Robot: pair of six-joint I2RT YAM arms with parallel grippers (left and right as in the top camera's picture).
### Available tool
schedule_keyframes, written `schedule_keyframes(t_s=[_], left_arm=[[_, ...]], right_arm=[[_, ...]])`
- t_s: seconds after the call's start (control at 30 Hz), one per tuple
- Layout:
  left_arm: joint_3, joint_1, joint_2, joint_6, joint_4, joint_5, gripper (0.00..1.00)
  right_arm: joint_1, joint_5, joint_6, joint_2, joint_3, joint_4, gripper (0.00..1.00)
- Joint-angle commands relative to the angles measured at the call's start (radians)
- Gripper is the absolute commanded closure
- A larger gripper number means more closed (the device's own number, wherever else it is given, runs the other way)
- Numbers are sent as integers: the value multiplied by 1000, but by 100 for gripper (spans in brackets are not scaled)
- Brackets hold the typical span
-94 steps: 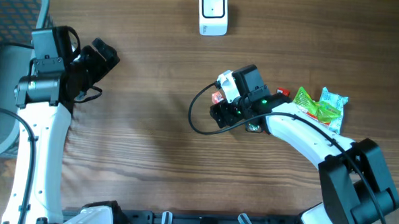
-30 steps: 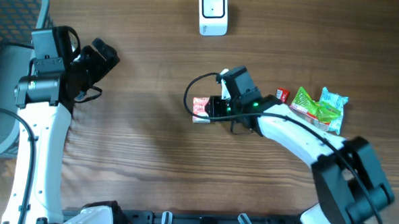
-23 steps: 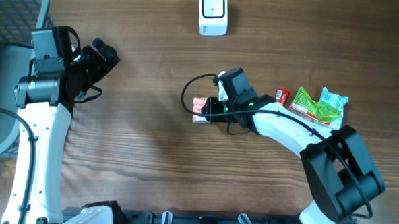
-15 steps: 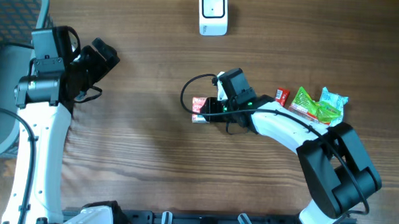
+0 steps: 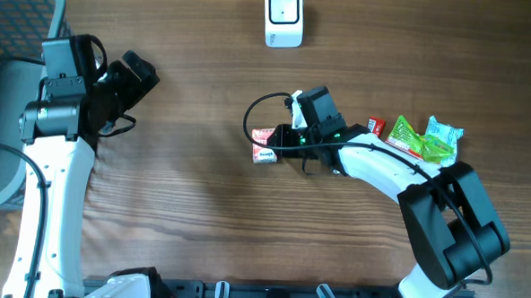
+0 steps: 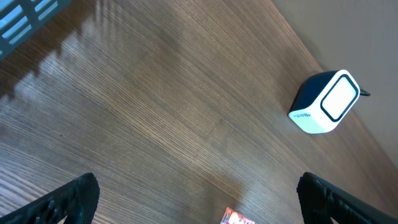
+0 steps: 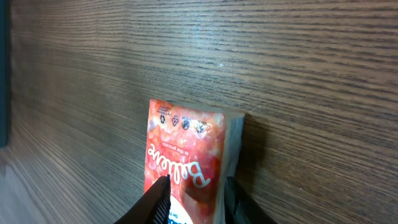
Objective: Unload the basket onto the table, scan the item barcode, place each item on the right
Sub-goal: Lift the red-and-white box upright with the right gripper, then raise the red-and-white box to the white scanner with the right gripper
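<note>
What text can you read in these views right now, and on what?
"Bellove", as best it reads: white script on the red packet at the right pincer.
Small print and round symbols on that packet: too small to read.
Logo on the scanner: blurred.
Green packets: unreadable.

the red-and-pink glossy snack packet [image 7: 186,155] runs off the right wrist view's bottom edge, its lower end partly behind the black fingers [image 7: 157,198] of the right gripper [image 7: 196,182]; the left wrist view catches only its corner.
</note>
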Motion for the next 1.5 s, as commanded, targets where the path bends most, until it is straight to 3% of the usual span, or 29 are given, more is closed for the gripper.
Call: schedule_keyframes(t_s=[0.0,0.33,0.4,0.53,1.0,1.13,1.17,1.3,1.37,1.47], left_arm=[[1,2,-10,8,2,-9,0],[1,2,-10,8,2,-9,0],[1,2,-10,8,2,-10,0],[1,2,-10,8,2,-9,0],[1,2,-10,8,2,-9,0],[1,2,-10,8,2,-9,0],[1,2,-10,8,2,-9,0],[1,2,-10,8,2,-9,0],[1,2,-10,8,2,-9,0],[1,2,-10,8,2,-9,0]], right_arm=[[0,-16,0,26,-8,13,72],[12,-13,0,56,-11,32,76],[13,-13,0,66,-11,31,82],[13,-13,1,66,-11,28,83],[13,-3,4,68,-11,19,74],[14,32,4,91,-11,20,87],[14,28,5,94,-11,19,95],[-20,-67,-15,44,-5,3,96],[-63,-166,-96,-34,0,-16,96],[-90,-157,-219,-169,5,-78,96]])
